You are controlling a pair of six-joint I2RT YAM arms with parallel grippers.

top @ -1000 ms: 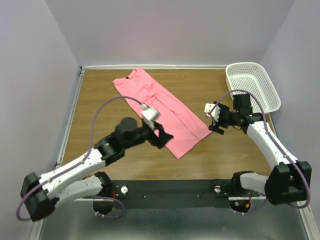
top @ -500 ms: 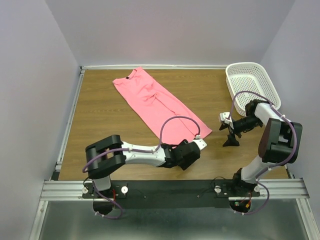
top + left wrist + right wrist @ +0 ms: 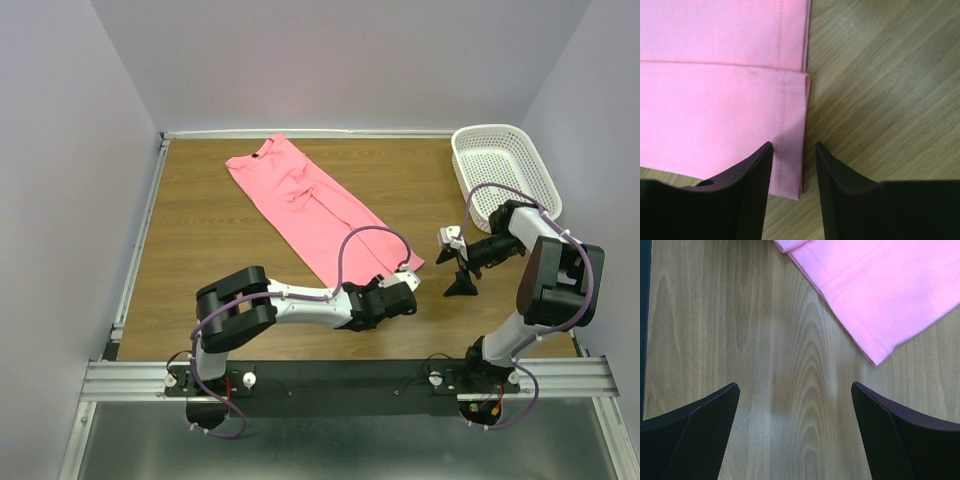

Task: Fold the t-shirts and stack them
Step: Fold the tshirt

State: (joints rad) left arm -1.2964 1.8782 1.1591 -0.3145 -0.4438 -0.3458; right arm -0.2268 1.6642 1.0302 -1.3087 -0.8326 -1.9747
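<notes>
The left arm lies stretched low across the near part of the brown wood-grain desk [image 3: 200, 240], forearm almost flat. Its end effector [image 3: 400, 290] is at the near left hem corner of the plain salmon-pink short-sleeved cloth t-shirt [image 3: 310, 205]. In the left wrist view the two dark fingers [image 3: 752, 200] are drawn part-way together and straddle the stitched hem edge. A strip of pink cloth and a sliver of wood show in the gap, so they are not yet clamped on it.

The right arm is folded back on itself at the right side. Its end effector [image 3: 458, 272] points down at bare wood just right of the other hem corner, with the fingers spread wide and holding nothing.

There are two arms, one t-shirt and one white perforated plastic basket [image 3: 500, 165] in the far right corner. The t-shirt lies flat as a long narrow strip, running diagonally from the far left, where the round neck is, to near centre-right.

A second ago the left arm was raised over the shirt's middle, and the right arm reached higher and further left. Both have since dropped to the desk. The shirt has not moved.
</notes>
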